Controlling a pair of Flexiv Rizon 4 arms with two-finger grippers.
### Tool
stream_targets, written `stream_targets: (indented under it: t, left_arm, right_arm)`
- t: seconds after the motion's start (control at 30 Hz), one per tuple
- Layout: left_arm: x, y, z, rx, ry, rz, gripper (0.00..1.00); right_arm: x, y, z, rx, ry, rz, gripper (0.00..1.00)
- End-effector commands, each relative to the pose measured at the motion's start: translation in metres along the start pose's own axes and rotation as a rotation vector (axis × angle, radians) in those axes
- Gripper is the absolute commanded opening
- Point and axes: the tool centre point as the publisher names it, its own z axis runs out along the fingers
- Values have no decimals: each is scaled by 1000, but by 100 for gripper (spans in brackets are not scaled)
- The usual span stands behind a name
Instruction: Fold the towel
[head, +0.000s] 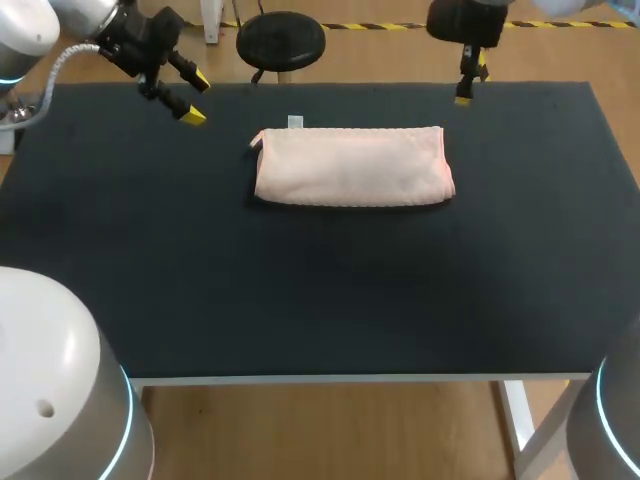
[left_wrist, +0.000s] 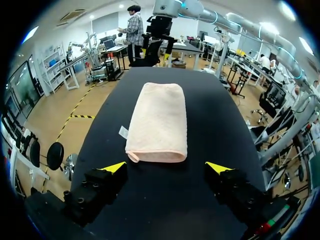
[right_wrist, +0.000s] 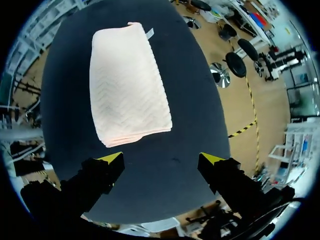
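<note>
The pink towel lies folded into a long rectangle on the black tabletop, towards its far side, with what looks like a small white tag at one corner. The left gripper and the right gripper hang beyond either end, both wide open, holding nothing

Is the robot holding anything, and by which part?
Nothing is held. The left gripper and right gripper are open; the towel lies apart on the table.
</note>
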Motion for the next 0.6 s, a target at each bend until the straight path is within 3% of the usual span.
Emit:
stream_targets:
  t: [0.03, 0.23, 0.5, 0.53, 0.6]
  left_arm:
    - [-1, 1, 1, 1, 1, 2, 100]
    - [-1, 1, 1, 1, 1, 2, 100]
    - [-1, 1, 1, 1, 1, 2, 100]
    - [-1, 1, 1, 1, 1, 2, 100]
    - [-1, 1, 1, 1, 1, 2, 100]
  right_arm:
    - [-1, -15, 20, -740, 574, 1024, 100]
    - [5, -32, 32, -918, 656, 1243, 100]
    - [13, -50, 36, -1019, 646, 1319, 100]
    - [15, -51, 36, -991, 628, 1292, 100]
    - [20, -42, 31, -796, 480, 1135, 100]
